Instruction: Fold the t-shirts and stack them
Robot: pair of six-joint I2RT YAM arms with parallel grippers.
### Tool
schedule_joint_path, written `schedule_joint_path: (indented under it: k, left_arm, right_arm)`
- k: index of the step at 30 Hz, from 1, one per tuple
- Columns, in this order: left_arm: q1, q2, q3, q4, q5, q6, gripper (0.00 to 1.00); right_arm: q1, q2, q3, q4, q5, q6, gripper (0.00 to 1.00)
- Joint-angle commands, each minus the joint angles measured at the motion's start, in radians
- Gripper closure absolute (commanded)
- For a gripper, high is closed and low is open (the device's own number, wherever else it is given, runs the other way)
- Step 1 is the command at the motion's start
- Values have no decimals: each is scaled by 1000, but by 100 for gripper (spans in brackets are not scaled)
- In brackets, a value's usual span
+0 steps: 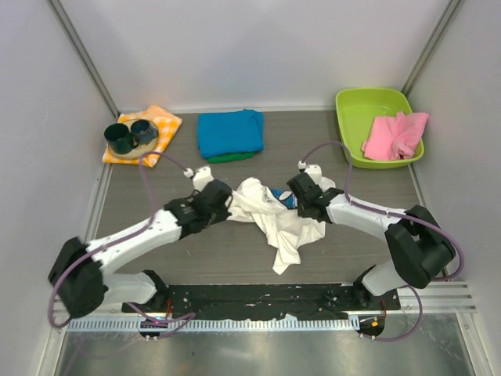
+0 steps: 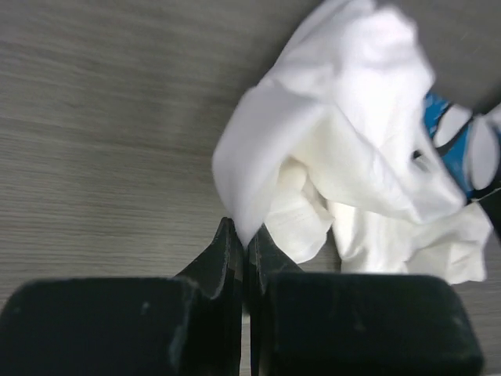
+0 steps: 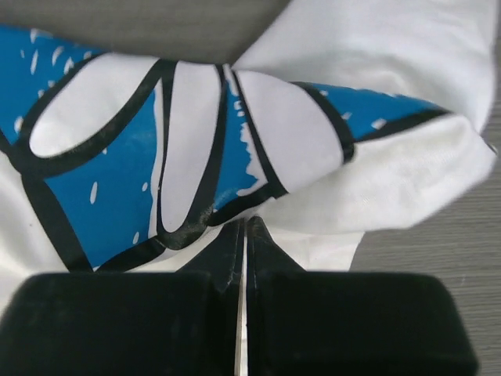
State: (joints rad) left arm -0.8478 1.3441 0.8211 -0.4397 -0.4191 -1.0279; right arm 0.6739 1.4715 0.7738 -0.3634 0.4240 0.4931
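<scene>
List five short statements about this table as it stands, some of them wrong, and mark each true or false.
1. The left gripper and the right gripper are each shut on the white t-shirt. True.
2. The white t-shirt is spread flat. False: it lies crumpled in a heap.
3. The turquoise t-shirt lies folded on the green t-shirt. True.
4. The pink cloth lies on the checked cloth. False: it is in the green bin.
5. Two dark cups stand on the checked cloth. True.
</scene>
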Motion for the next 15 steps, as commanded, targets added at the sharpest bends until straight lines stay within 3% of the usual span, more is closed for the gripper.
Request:
schedule_joint_path:
  k: [1, 4, 11, 12, 15]
  left_arm:
    - [111, -239, 67, -151, -40, 92, 100]
    - [170, -339, 140, -220, -41, 164, 100]
    - [191, -430, 329, -329, -82, 258, 100]
    - [193, -433, 337, -332, -83, 261, 98]
    - [194, -413, 314, -337, -83, 267, 79]
  right_arm:
    - [-66, -22, 116, 40, 81, -1, 99]
    - [-74, -74, 208, -14, 105, -24, 99]
    - [-74, -273, 482, -173, 169, -108, 99]
    - [-74, -275, 511, -198, 180, -116, 99]
    - [-74, -246, 567, -262, 188, -146, 99]
